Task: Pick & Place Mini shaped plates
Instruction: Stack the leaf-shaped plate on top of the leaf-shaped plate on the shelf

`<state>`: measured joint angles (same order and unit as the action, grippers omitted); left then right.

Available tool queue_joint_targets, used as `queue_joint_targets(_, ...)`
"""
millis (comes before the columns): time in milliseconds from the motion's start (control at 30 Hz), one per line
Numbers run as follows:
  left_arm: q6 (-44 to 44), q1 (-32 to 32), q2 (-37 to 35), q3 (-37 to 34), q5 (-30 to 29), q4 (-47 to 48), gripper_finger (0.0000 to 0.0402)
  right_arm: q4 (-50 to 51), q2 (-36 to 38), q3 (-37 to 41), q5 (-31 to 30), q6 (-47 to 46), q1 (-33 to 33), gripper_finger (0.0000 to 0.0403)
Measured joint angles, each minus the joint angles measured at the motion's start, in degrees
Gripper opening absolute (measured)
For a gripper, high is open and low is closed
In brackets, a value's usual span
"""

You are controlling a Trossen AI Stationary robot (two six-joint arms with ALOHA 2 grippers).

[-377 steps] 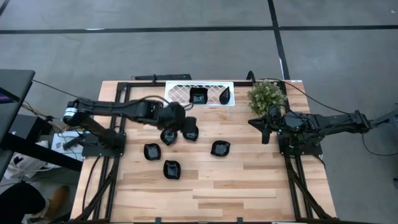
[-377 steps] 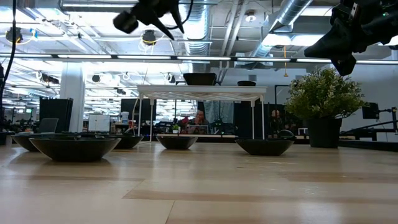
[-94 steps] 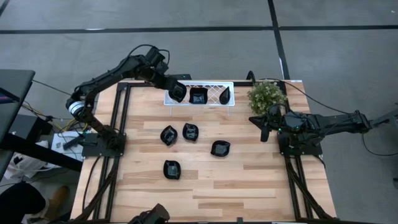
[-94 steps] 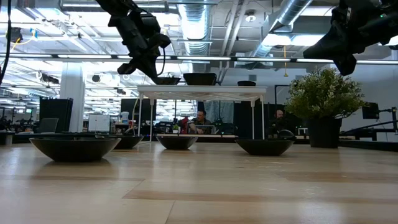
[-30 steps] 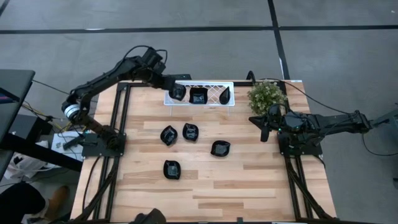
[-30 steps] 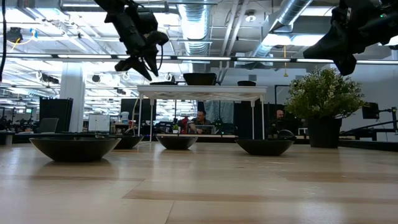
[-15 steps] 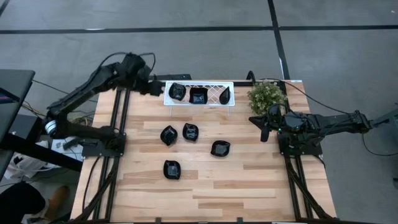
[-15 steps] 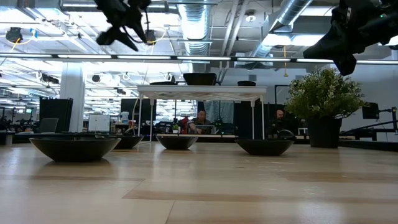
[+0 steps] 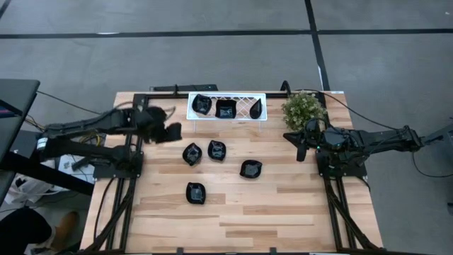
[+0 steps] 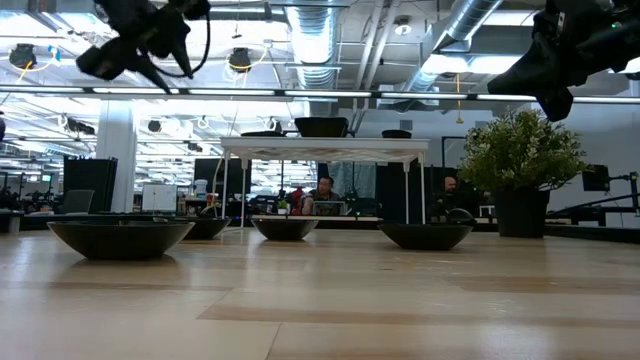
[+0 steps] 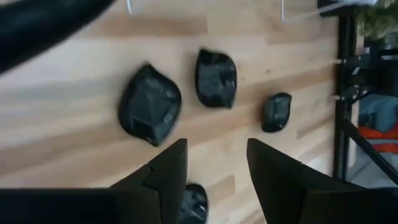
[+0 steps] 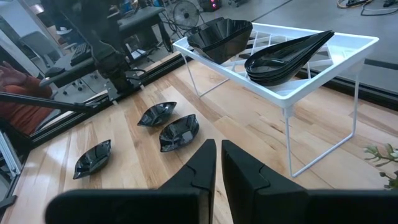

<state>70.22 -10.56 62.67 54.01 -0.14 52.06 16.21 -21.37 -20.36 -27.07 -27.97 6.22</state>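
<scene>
Three glossy black mini plates (image 9: 225, 108) sit in the white lattice tray (image 9: 241, 113); four more (image 9: 216, 150) dot the wooden table (image 9: 283, 205).

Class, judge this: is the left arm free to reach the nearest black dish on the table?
Probably yes. The left gripper is open and empty, and nothing lies between it and the dish beside it.
</scene>
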Motion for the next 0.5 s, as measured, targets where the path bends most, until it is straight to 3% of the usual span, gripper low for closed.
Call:
queue_joint_targets(200,8.83,6.87,3.51,-6.02,-0.31,-9.34,0.0168,0.0,0.02,0.02,0.0,0.0,0.0,0.0021)
queue_joint_targets(500,14.52,11.38,12.89,-7.29,-0.31,-10.18,0.0168,0.02,0.0,0.02,0.0,0.0,0.02,0.0021)
